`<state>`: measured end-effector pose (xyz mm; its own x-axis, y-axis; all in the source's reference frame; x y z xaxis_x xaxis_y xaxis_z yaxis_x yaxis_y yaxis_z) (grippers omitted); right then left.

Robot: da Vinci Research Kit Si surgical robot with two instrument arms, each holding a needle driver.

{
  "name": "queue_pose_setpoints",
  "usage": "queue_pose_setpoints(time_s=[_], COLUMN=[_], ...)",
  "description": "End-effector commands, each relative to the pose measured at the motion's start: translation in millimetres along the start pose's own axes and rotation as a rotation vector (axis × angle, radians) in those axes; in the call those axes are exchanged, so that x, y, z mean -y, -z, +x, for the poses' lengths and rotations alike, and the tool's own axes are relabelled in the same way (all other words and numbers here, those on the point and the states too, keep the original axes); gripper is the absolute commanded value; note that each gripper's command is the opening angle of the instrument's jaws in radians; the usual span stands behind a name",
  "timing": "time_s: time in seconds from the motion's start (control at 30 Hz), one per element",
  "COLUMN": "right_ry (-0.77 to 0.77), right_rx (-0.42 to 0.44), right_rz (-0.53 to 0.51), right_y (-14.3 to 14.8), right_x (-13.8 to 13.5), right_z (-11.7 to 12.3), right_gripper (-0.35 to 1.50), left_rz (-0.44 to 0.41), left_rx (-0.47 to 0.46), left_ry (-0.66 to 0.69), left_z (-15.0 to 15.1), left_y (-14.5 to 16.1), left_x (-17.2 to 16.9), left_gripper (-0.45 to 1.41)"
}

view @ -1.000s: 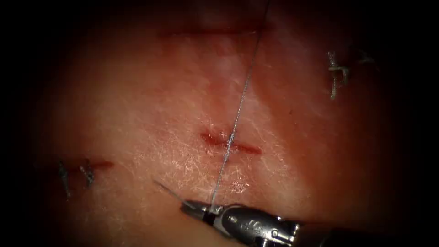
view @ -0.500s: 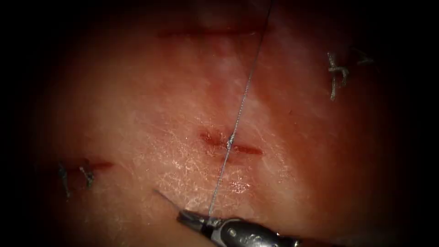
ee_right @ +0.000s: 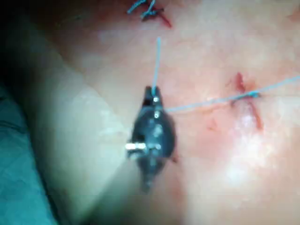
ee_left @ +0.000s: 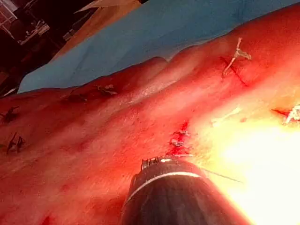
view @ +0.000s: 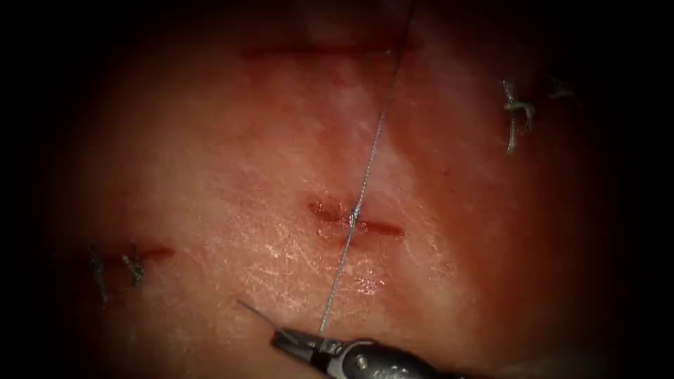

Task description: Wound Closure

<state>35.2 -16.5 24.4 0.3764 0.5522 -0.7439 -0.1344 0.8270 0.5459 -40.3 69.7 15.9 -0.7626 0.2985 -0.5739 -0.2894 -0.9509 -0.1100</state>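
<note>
Thread (view: pixel 365 181) runs off the frame's top, clamped in right pincer (view: pixel 291 342).

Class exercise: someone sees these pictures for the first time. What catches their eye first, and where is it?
A taut thread runs across the tissue, knotted over the cut at centre. At the endoscope view's lower edge, the right tool grips the thread, a short tail beside it. Old stitches sit far right.

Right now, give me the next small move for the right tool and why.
Probably a small further pull toward the camera. The right tool has its jaws shut on the thread, which runs taut through a knot at the cut in the tissue; a short tail sticks out beside the jaws.
</note>
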Motion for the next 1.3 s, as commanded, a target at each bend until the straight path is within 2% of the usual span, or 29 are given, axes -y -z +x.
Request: queue_pose_setpoints(time_s=[0.03, 0.1, 0.13, 0.17, 0.23, 0.3, 0.37, 0.4, 0.43, 0.47, 0.5, 0.53, 0.57, 0.63, 0.67, 0.7, 0.73, 0.77, 0.93, 1.2, 1.3], right_ry=[0.071, 0.110, 0.131, 0.131, 0.140, 0.139, 0.135, 0.127, 0.121, 0.111, 0.092, 0.092, 0.052, 0.037, -0.037, -0.037, -0.060, -0.102, -0.151, -0.186, -0.187], right_rx=[-0.008, -0.011, -0.009, -0.009, 0.000, 0.006, 0.013, 0.011, 0.010, 0.008, -0.005, -0.005, -0.039, -0.051, -0.085, -0.085, -0.094, -0.101, -0.132, -0.166, -0.182], right_rz=[-0.048, -0.085, -0.063, -0.063, -0.005, 0.008, 0.033, 0.057, 0.071, 0.059, -0.003, -0.003, -0.065, -0.092, -0.179, -0.179, -0.208, -0.263, -0.329, -0.385, -0.336], right_y=[-0.5, 0.2, 1.7, 1.7, 4.2, 5.1, 7.2, 9.2, 10.2, 11.4, 12.8, 12.8, 14.0, 14.2, 14.4, 14.4, 14.1, 13.7, 12.8, 10.7, 9.0], right_x=[1.2, 2.1, 3.5, 3.5, 5.3, 5.7, 6.2, 6.0, 5.7, 4.9, 3.2, 3.2, 1.2, 0.3, -2.9, -2.9, -4.2, -7.0, -12.7, -16.1, -17.2], right_z=[0.2, 0.6, 1.2, 1.2, 2.2, 2.5, 3.2, 3.9, 4.2, 4.7, 5.4, 5.4, 5.7, 5.7, 5.4, 5.4, 5.2, 4.7, 4.5, 4.8, 5.6], right_gripper=[1.38, 1.47, 1.48, 1.48, 1.47, 1.47, 1.47, 1.38, 1.33, 1.31, 1.31, 1.31, 1.26, 1.26, 1.23, 1.23, 1.23, 1.30, 1.40, 1.47, 1.47], left_rz=[-0.017, -0.033, -0.052, -0.052, -0.078, -0.088, -0.100, -0.114, -0.119, -0.121, -0.128, -0.128, -0.134, -0.140, -0.152, -0.152, -0.155, -0.159, -0.161, -0.165, -0.168], left_rx=[-0.016, -0.024, -0.032, -0.032, -0.042, -0.045, -0.068, -0.094, -0.107, -0.118, -0.129, -0.129, -0.143, -0.143, -0.144, -0.144, -0.144, -0.143, -0.141, -0.147, -0.146], left_ry=[-0.002, -0.001, 0.002, 0.002, 0.009, 0.011, 0.023, 0.036, 0.043, 0.053, 0.061, 0.061, 0.065, 0.063, 0.066, 0.066, 0.060, 0.059, 0.055, 0.058, 0.060], left_z=[0.6, 0.7, 0.9, 0.9, 1.4, 1.6, 2.1, 2.7, 3.0, 3.5, 4.1, 4.1, 4.8, 5.1, 5.7, 5.7, 5.9, 6.0, 5.6, 5.5, 5.6], left_y=[0.5, 1.4, 2.8, 2.8, 5.1, 6.1, 8.5, 11.2, 12.5, 14.2, 16.5, 16.5, 19.1, 20.0, 22.7, 22.7, 23.5, 24.6, 25.8, 27.4, 28.1], left_x=[-0.1, -0.9, -1.9, -1.9, -3.1, -3.4, -4.2, -4.8, -5.1, -5.4, -6.0, -6.0, -7.0, -7.5, -9.5, -9.5, -10.3, -11.8, -13.2, -13.8, -14.1], left_gripper=[-0.45, -0.45, -0.45, -0.45, -0.45, -0.45, -0.45, -0.45, -0.45, -0.45, -0.45, -0.45, -0.45, -0.45, -0.45, -0.45, -0.45, -0.45, -0.45, -0.45, -0.45])
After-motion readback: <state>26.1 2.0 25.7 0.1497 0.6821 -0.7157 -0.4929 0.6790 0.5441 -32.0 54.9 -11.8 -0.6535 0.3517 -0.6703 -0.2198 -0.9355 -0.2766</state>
